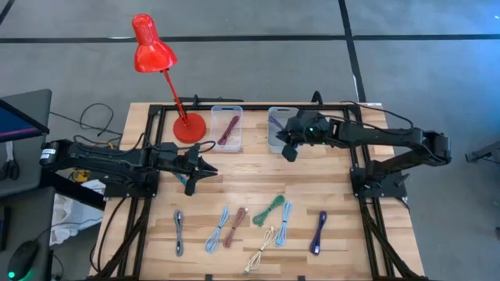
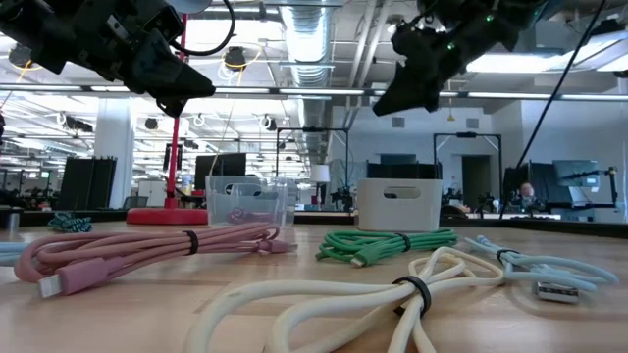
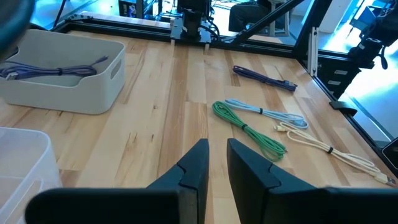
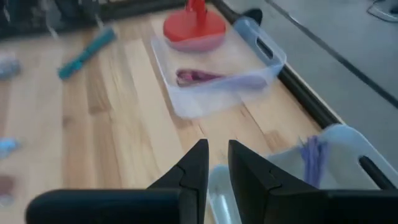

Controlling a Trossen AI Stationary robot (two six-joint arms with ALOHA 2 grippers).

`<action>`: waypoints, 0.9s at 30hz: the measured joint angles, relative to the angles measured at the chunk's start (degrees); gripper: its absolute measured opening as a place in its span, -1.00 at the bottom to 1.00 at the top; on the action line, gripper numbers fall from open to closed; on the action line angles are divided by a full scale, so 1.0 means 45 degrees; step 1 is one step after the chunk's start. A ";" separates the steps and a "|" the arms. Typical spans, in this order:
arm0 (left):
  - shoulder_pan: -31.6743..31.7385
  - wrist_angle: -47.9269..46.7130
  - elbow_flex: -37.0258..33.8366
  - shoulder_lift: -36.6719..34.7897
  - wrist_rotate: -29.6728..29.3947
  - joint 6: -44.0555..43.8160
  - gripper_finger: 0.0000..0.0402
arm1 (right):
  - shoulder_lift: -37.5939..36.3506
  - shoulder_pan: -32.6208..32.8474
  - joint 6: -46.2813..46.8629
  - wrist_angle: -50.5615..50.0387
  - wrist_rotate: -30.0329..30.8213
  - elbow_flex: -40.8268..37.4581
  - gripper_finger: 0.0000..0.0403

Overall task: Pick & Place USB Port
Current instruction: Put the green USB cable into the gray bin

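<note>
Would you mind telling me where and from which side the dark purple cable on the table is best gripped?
Grip the dark purple cable at its middle, coming straight down from above. It lies flat as a narrow bundle with bare wood on both sides, so fingers can close across its width. The right gripper, now over the right bin, is probably nearer.

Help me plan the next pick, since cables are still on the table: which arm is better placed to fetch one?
Probably the left. The left hand hangs empty above bare table, nearer the cable row such as the grey cable. The right hand sits by the white bin, farther back.
</note>
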 joint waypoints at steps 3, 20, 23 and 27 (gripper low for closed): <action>-0.0003 0.0000 0.0000 0.0000 0.0002 0.0000 -0.71 | -0.0005 0.0245 -0.0027 -0.0271 -0.0082 0.0001 -0.74; 0.0000 0.0005 0.0000 0.0000 0.0000 0.0000 -0.71 | 0.0175 0.4880 -0.2841 -0.2745 0.1342 0.0001 -0.74; -0.0005 0.0005 0.0000 0.0000 0.0000 0.0000 -0.72 | 0.0175 0.5296 -0.2307 -0.2760 0.1093 0.0001 -0.74; -0.0005 0.0005 0.0000 -0.0002 0.0000 0.0000 -0.72 | 0.0175 0.5749 -0.1624 -0.2760 0.1013 0.0001 -0.74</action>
